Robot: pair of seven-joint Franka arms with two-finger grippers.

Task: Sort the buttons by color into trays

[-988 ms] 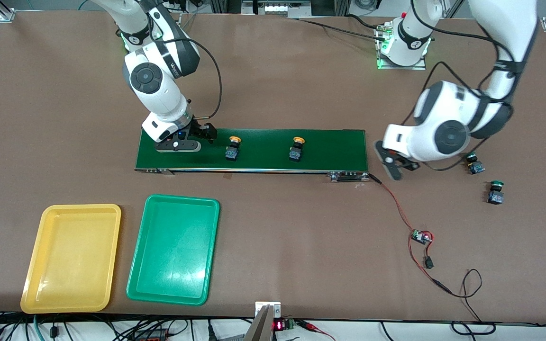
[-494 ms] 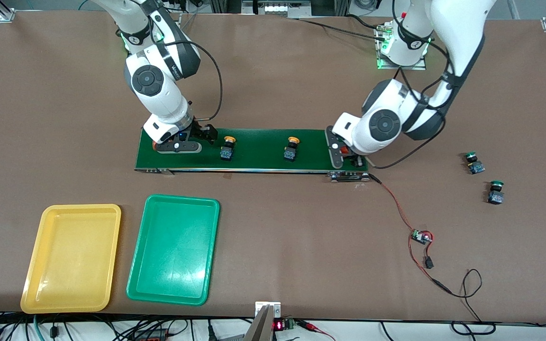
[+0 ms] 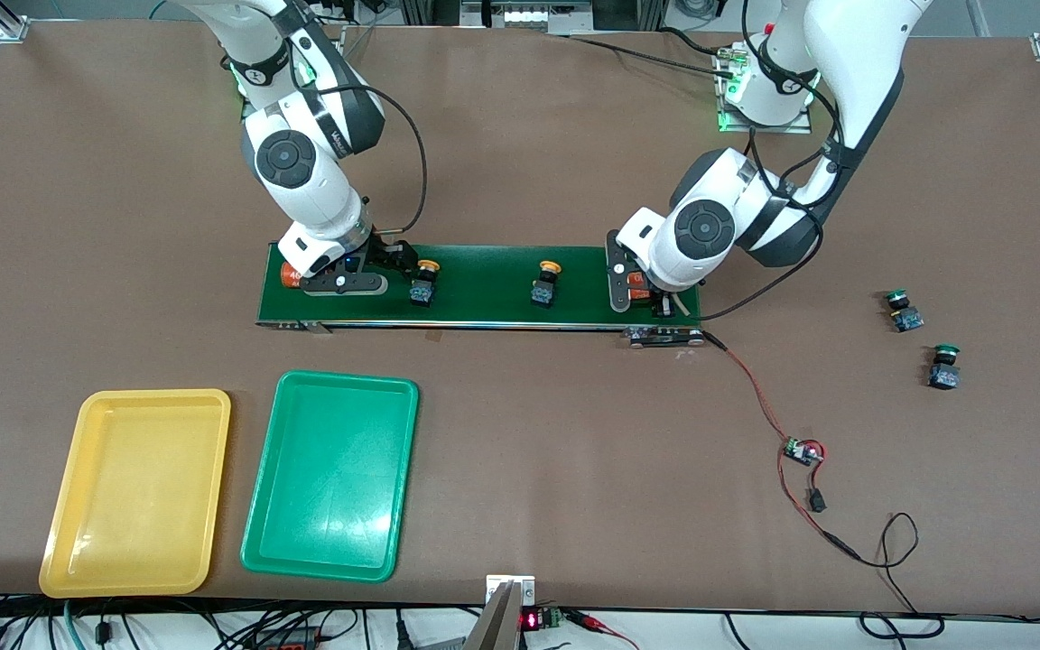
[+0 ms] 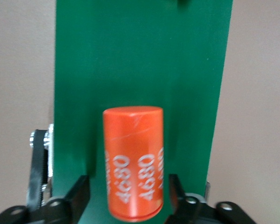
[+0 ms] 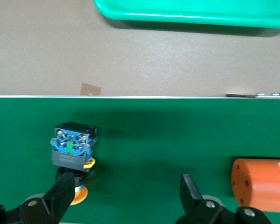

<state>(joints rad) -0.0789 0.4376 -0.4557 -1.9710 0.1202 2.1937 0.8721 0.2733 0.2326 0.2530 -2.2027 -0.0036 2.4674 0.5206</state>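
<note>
Two yellow-capped buttons (image 3: 422, 281) (image 3: 544, 283) stand on the dark green conveyor belt (image 3: 484, 302). Two green-capped buttons (image 3: 903, 310) (image 3: 942, 366) stand on the table toward the left arm's end. The yellow tray (image 3: 87, 551) and green tray (image 3: 276, 542) lie nearer the front camera. My right gripper (image 3: 396, 262) is open low over the belt; in the right wrist view (image 5: 126, 198) one finger (image 5: 60, 198) is beside a yellow button (image 5: 72, 149). My left gripper (image 3: 642, 296) is open around an orange "4680" cylinder (image 4: 133, 163) at the belt's other end, with gaps on both sides.
A second orange cylinder (image 3: 291, 273) lies on the belt by my right wrist and shows in the right wrist view (image 5: 261, 184). A red-and-black wire with a small board (image 3: 800, 450) runs from the belt's motor end across the table.
My left arm swung from beside the green buttons to the belt's end and now straddles an orange cylinder. Both yellow buttons rode along the belt toward the right arm's end.
</note>
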